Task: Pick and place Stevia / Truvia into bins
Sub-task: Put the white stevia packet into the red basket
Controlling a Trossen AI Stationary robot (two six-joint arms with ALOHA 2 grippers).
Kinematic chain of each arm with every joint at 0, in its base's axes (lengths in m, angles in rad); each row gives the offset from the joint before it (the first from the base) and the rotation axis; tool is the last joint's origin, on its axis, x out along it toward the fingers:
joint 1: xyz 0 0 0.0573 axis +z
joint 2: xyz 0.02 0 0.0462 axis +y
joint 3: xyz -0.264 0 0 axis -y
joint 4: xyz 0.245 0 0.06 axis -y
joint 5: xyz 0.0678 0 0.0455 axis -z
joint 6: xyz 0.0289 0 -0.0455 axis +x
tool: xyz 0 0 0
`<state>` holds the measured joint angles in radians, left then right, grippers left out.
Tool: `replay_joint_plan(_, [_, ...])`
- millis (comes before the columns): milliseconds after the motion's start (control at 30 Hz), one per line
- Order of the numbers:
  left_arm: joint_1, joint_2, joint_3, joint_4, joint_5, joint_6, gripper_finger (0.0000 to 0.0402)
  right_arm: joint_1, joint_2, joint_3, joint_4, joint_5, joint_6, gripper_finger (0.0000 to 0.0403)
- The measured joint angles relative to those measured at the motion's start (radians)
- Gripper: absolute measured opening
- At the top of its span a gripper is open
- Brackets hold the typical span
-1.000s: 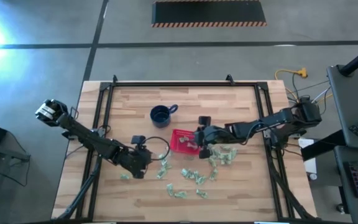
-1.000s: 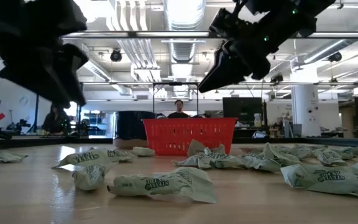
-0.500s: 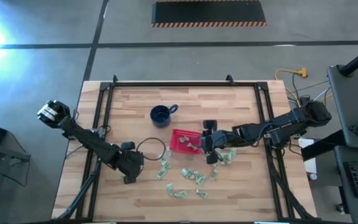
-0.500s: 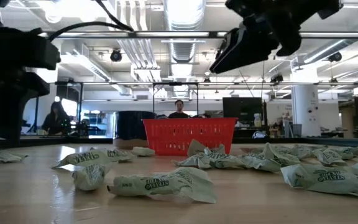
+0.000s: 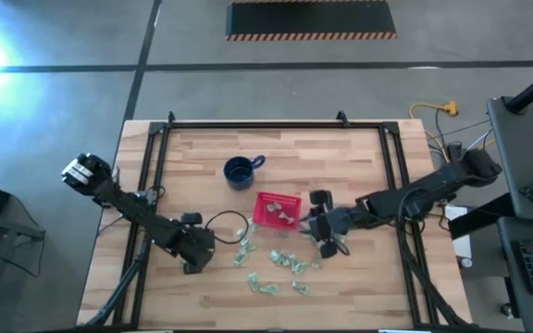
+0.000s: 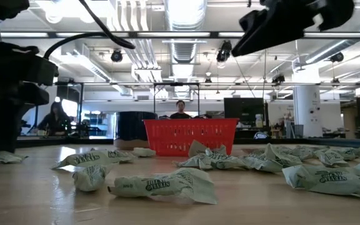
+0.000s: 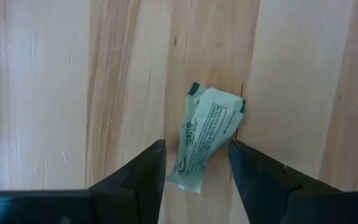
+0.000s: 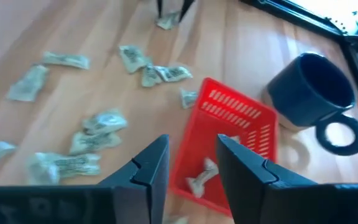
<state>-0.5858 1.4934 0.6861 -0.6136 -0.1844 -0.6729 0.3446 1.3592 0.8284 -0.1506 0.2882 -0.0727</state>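
Several pale green-and-white Stevia sachets (image 5: 290,264) lie scattered on the wooden table, near and to the right of the red basket (image 5: 265,205). Two sachets lie inside the basket. My left gripper (image 7: 197,144) points down near the table's left side. It is open, with a finger on either side of the near end of a lone crumpled sachet (image 7: 207,127) that lies flat on the wood. My right gripper (image 8: 192,139) hangs open and empty above the sachets just right of the basket (image 8: 229,118).
A dark blue mug (image 5: 240,172) with its handle stands behind the basket on the far side. A black cable loop (image 5: 229,222) lies beside my left arm. A black frame rail (image 5: 276,125) borders the table. Bare wood lies along the near edge.
My left gripper has moved toward the table's near left and sunk to the tabletop, tipping steeper downward over the lone sachet. My right gripper has drawn away from above the basket toward the table's right and near edge, rising a little.
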Motion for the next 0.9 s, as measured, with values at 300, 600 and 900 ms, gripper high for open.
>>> replay_joint_plan(300, [-0.001,-0.021,0.003,0.018,0.002,0.051,0.0012,0.147,-0.080,0.000,-0.222,0.000,0.286,0.0102])
replay_joint_plan(600, [0.008,-0.057,0.057,0.102,-0.303,0.277,0.0002,0.311,-0.094,-0.001,-0.375,0.004,0.644,0.0083])
replay_joint_plan(900, [0.093,-0.056,0.118,0.491,-0.454,0.753,0.0001,0.352,-0.022,-0.032,-0.502,0.078,0.877,0.0068])
